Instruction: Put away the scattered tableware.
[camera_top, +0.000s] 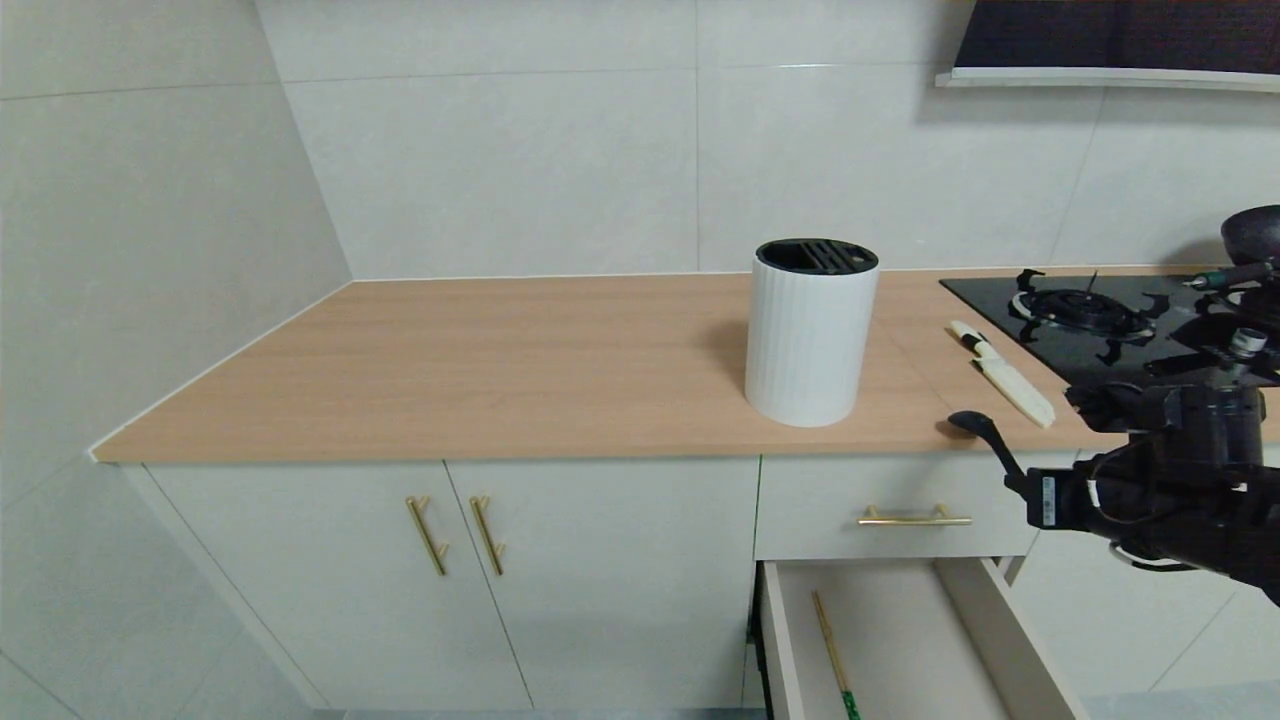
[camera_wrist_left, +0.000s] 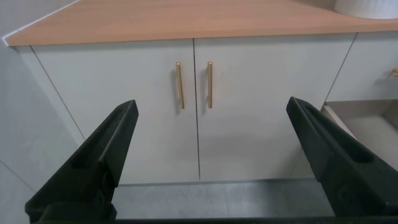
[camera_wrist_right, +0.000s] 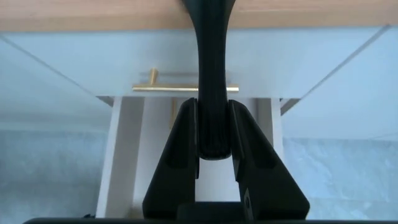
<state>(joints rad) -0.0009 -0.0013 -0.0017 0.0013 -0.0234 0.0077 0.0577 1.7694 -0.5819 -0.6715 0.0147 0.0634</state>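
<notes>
Right gripper (camera_top: 1028, 488) sits closest, just off the front edge of the counter (camera_top: 500, 360). Its jaws are pinching the handle of a black utensil (camera_top: 985, 435), which pokes up so that its rounded end is level with that edge. I cannot tell whether it touches the wood.

Below it the drawer (camera_top: 1000, 630) stands pulled out, with a chopstick (camera_top: 832, 645) lying along its floor. On the counter are the white holder (camera_top: 810, 340) and, between it and the stove, a pale knife (camera_top: 1000, 372).

Left gripper (camera_wrist_left: 210, 106) hangs low in front of the cabinet doors, jaws spread wide with nothing between them.

To my eye the step is stowing the utensil, most likely in the drawer.

- Back it clear of the counter lip first, so the raised end does not catch.
- Tip it level and line it up lengthwise with the drawer.
- Lower it close to the floor, beside the chopstick rather than across it, before letting go.
- The knife looks to be next.
</notes>
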